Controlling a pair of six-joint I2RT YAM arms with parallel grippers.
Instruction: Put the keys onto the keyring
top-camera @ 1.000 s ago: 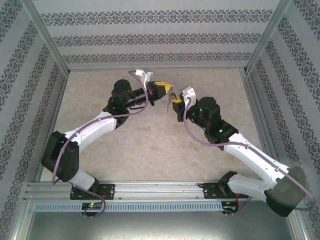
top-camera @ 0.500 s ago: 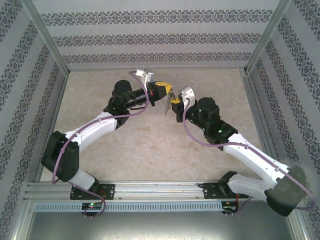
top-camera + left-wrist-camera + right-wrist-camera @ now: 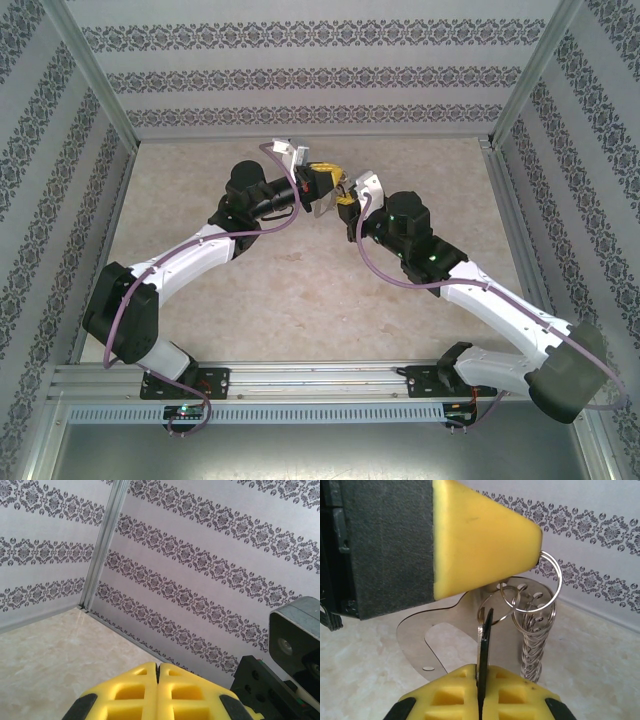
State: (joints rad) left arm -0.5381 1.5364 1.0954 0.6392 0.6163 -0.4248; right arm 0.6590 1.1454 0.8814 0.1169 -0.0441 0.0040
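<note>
Key (image 3: 483, 630) pinched in shut right pincer (image 3: 480, 672), now brought up beside keyring (image 3: 536, 640) hanging from shut left pincer (image 3: 158, 672). Looks ready for threading, not yet on.

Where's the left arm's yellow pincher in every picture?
Top external: the left gripper sits just above centre, close to the right gripper.
Left wrist: the left gripper is at the bottom middle, yellow fingers pressed together.
Right wrist: the left gripper is the big yellow wedge at upper left, pinching the keyring above the key.
Shared landmark: the patterned wall, behind in all three.
</note>
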